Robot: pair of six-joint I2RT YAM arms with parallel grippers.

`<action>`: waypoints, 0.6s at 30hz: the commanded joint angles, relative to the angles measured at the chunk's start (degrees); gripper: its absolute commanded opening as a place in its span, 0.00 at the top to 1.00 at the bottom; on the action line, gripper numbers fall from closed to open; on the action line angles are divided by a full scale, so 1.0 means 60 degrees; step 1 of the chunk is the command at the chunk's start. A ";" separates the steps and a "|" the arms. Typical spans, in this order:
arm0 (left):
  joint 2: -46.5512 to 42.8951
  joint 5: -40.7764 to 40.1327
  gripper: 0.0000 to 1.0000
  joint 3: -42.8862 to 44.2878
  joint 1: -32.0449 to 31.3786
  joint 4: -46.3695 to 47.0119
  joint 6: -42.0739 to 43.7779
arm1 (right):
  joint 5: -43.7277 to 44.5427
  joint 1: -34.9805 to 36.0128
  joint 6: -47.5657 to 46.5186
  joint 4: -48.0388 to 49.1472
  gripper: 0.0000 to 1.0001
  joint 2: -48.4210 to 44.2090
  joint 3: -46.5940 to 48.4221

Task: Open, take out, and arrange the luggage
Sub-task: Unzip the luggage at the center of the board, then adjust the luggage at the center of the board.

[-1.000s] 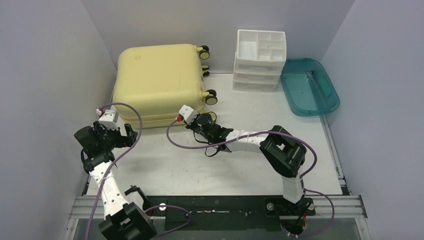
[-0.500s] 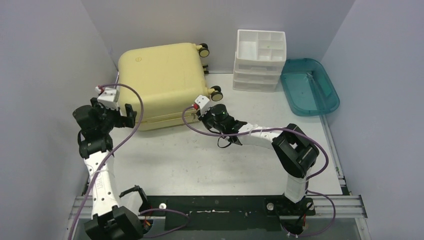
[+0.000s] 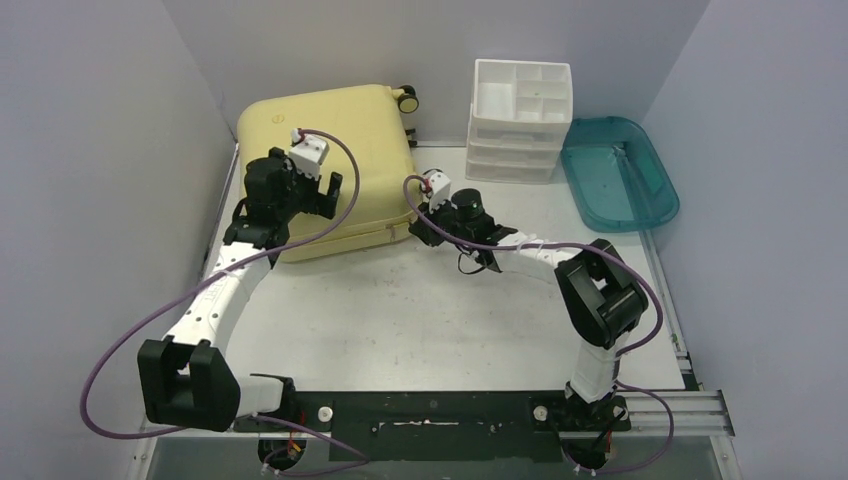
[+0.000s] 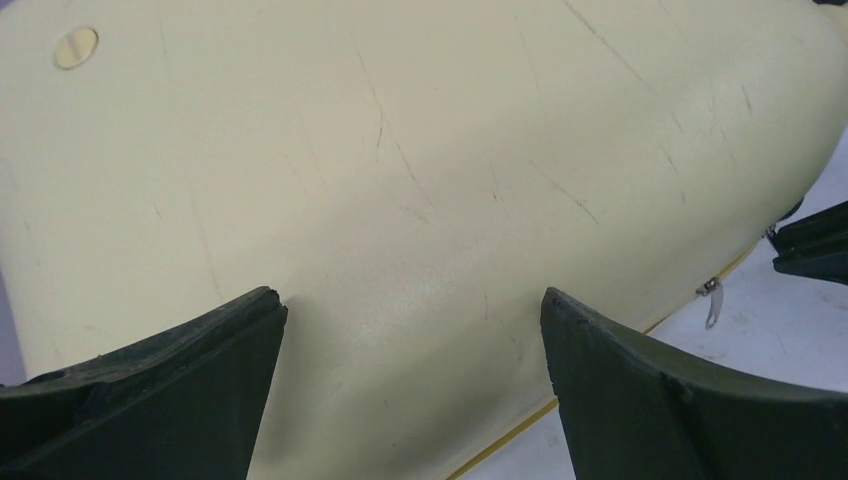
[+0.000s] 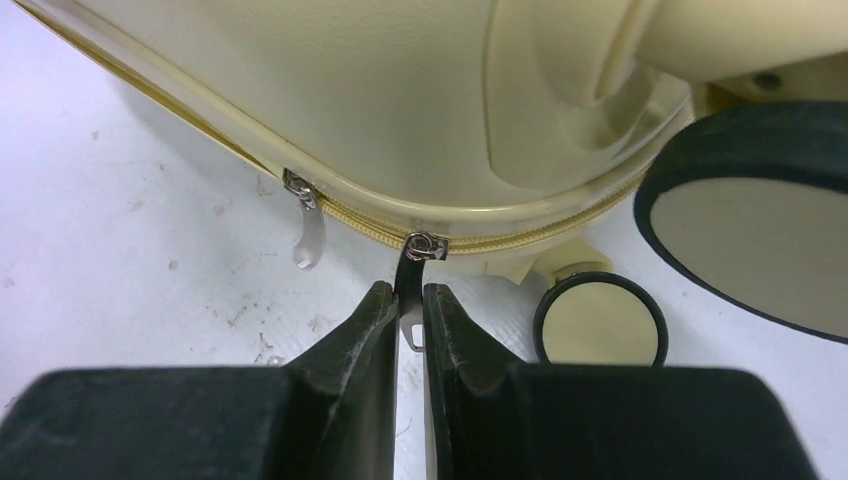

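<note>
The luggage point(image 3: 370, 135) is a pale-yellow hard-shell suitcase lying flat at the back left, lid closed. My left gripper point(image 4: 410, 297) hovers open over its scratched lid point(image 4: 420, 150), its dark fingers spread wide with only the shell between them. At the suitcase's near right corner my right gripper point(image 5: 409, 290) is shut on a metal zipper pull point(image 5: 411, 262) that hangs from the yellow zip line. A second zipper pull point(image 5: 306, 232) dangles free just to its left. In the top view the right gripper point(image 3: 425, 228) sits against that corner.
Two yellow-and-black wheels point(image 5: 760, 215) point(image 5: 600, 322) stand right of the gripped pull. A white drawer organizer point(image 3: 520, 120) stands behind the right arm, with a teal tray point(image 3: 620, 175) to its right. Grey walls close in the left, back and right.
My left arm has swung from the near left up over the suitcase lid. My right gripper has moved right and back along the zip with the pull. The suitcase has shifted slightly.
</note>
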 commanded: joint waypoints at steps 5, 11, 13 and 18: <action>0.0930 -0.1752 0.08 -0.0537 0.0046 0.0715 0.0750 | -0.0035 -0.1684 0.1554 0.0044 1.00 -0.0126 -0.0011; 0.0711 -0.1966 0.08 -0.1022 0.0045 0.0651 0.0956 | -0.1091 -0.2831 0.2766 0.0287 1.00 0.0076 -0.0098; 0.0687 -0.2053 0.08 -0.1107 0.0041 0.0582 0.1012 | -0.1358 -0.3085 0.2958 0.0388 1.00 0.0201 -0.0096; 0.0532 -0.1912 0.08 -0.1043 0.0043 0.0304 0.1028 | -0.1799 -0.3068 0.2256 0.0494 1.00 0.0002 -0.0223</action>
